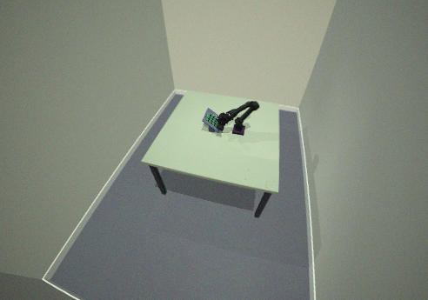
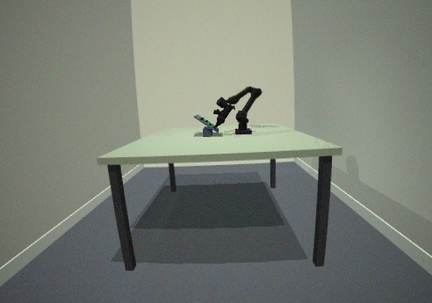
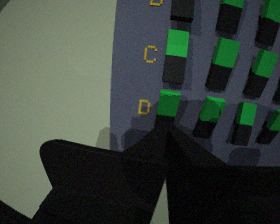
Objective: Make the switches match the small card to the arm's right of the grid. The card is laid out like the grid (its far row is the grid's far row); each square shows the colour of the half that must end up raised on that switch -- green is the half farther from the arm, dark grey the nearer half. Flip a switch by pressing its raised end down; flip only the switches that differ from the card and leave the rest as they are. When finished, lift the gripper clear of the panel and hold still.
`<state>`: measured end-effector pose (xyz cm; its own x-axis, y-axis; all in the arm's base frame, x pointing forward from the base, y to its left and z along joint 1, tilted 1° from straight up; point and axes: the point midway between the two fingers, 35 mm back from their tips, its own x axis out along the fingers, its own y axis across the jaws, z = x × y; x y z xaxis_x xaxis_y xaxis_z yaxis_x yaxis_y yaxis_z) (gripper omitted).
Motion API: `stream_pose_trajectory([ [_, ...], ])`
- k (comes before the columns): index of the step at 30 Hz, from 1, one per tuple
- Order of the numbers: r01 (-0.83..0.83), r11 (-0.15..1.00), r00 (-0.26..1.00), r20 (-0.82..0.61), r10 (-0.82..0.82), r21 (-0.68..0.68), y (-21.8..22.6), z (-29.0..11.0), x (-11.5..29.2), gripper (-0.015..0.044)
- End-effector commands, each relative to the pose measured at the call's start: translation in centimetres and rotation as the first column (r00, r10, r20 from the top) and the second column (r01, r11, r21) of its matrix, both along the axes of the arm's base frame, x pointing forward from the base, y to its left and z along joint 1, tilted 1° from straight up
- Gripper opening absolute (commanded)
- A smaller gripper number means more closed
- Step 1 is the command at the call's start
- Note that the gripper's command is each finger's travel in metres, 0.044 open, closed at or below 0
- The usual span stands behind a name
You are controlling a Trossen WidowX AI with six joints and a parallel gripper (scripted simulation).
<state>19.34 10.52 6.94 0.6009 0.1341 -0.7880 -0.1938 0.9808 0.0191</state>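
The tilted blue-grey switch panel carries rows of switches with green farther halves and dark nearer halves. My gripper is shut and empty, its tips at the panel's near edge. In the wrist view the tips are over the nearer half of the leftmost row D switch and hide part of it; contact cannot be told. The leftmost row C switch shows both halves. Of the leftmost row B switch only the dark part shows. I cannot make out the small card in any view.
The panel stands on a blue-grey base on the pale green table. The arm's purple base is to the right of the gripper in the top view. More switches stand close to the right of the tips.
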Motion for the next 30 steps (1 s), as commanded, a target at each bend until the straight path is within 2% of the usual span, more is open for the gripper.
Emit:
stream_pose_trajectory([
  [1,0.001,1.000,1.000,-0.005,-0.001,0.003,0.1,1.5,-0.8,0.0000],
  [5,-0.002,1.000,1.000,-0.024,0.002,-0.001,-0.7,5.0,-3.5,0.0000],
  [12,-0.002,1.000,1.000,-0.026,0.002,-0.001,-0.8,5.2,-3.5,0.0000],
  [23,-0.002,1.000,1.000,-0.023,0.002,-0.006,-4.3,9.5,2.1,0.0000],
  [30,-0.002,1.000,1.000,-0.018,0.002,-0.007,-4.7,9.8,2.5,0.0000],
])
